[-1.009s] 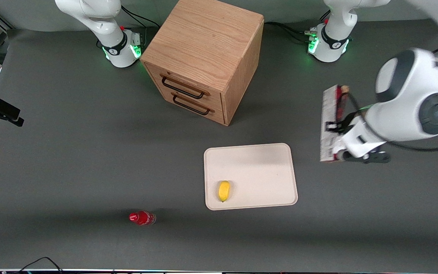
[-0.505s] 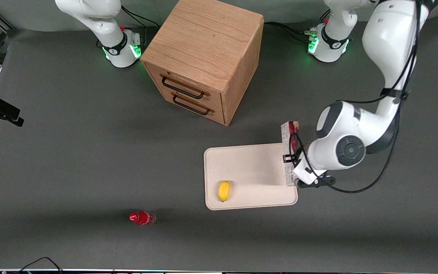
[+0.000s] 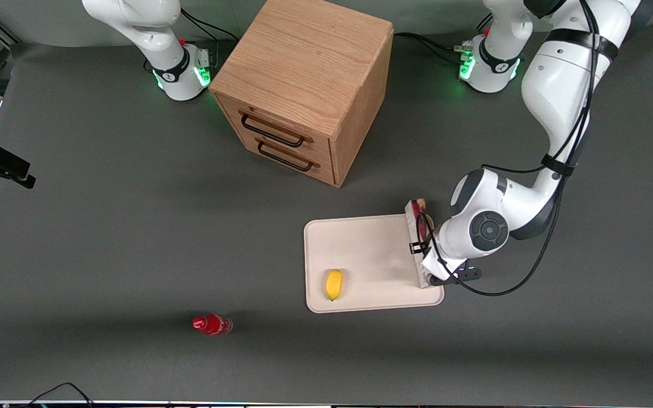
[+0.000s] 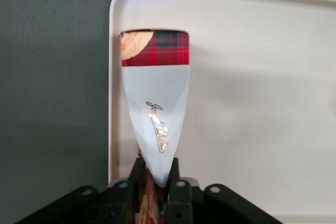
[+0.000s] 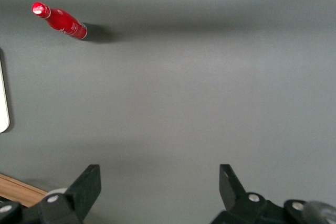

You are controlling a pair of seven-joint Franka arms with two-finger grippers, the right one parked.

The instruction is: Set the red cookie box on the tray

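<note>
The red cookie box (image 3: 416, 232) is a long slim carton with a greyish side, on edge at the tray (image 3: 360, 249) along the tray's rim nearest the working arm. In the left wrist view the red cookie box (image 4: 155, 98) shows a white patch with gold script and a red tartan end, just inside the tray (image 4: 252, 77) rim. My gripper (image 3: 424, 256) is opening to let go of the box at its middle; my gripper (image 4: 156, 178) has both black fingers at the carton's sides. Whether the box touches the tray surface I cannot tell.
A yellow lemon (image 3: 334, 284) lies on the tray toward the parked arm's end. A wooden drawer cabinet (image 3: 302, 85) stands farther from the camera than the tray. A small red bottle (image 3: 212, 324) lies on the grey table nearer the camera.
My gripper has carried the box from high toward the working arm's end of the table, sideways and down, to the tray's rim. The lemon, bottle and cabinet have not moved.
</note>
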